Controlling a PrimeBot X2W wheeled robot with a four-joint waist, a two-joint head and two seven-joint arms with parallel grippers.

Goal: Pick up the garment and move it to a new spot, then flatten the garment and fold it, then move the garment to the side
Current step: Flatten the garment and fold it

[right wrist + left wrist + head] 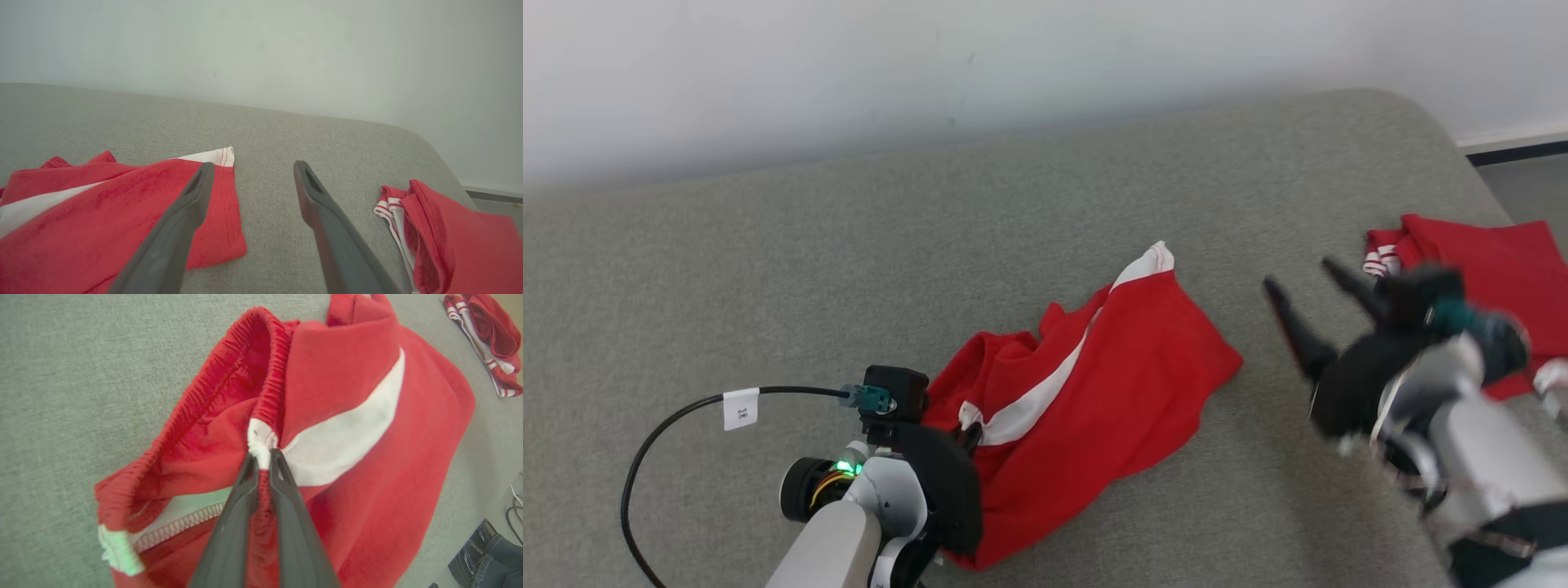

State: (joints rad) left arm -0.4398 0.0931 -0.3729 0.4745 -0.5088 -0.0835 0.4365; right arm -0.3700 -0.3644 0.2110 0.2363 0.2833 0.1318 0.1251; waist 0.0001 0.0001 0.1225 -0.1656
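Left tool [263, 457]: fingers pinched together on the shorts' waistband [265, 375], right at the white stripe, close to the desk's near edge.
Shorts [1111, 376]: red with a white side stripe, rumpled. They lie on the desk [768, 269] from its near edge toward the middle, with one leg hem pointing at the far edge.
Right tool [253, 167]: fingers spread wide and holding nothing, above bare desk between the shorts and the right edge.
Other garment [1494, 261]: a folded red piece with white trim at the right edge, well apart from the shorts.
Done: the first grasp looks made.
Left: most of the cloth lies on the desk, so the lift, the move to a new spot, flattening, folding and setting aside all seem to remain.
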